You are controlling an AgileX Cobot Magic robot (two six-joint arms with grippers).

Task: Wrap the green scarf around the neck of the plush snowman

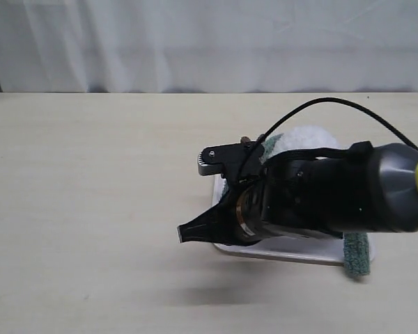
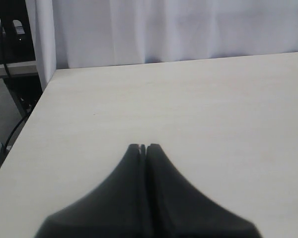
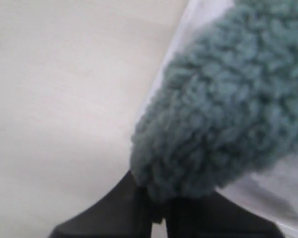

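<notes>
The plush snowman (image 1: 308,136) lies on a white tray (image 1: 292,255). Only a patch of its white fluff shows behind my right arm, and its neck is hidden. The green scarf (image 1: 356,257) hangs over the tray's near right edge, with more of it showing beside the snowman. In the right wrist view the fuzzy green scarf (image 3: 223,114) fills the space just past my right gripper (image 3: 159,218), whose jaws are shut on its end. That gripper (image 1: 184,234) points left over the tray's left edge. My left gripper (image 2: 143,147) is shut on nothing above bare table.
The right arm's black body (image 1: 348,195) covers most of the tray. A black cable (image 1: 334,103) arcs above it. A pale curtain (image 1: 209,42) backs the table, and the table's left edge (image 2: 37,104) shows in the left wrist view.
</notes>
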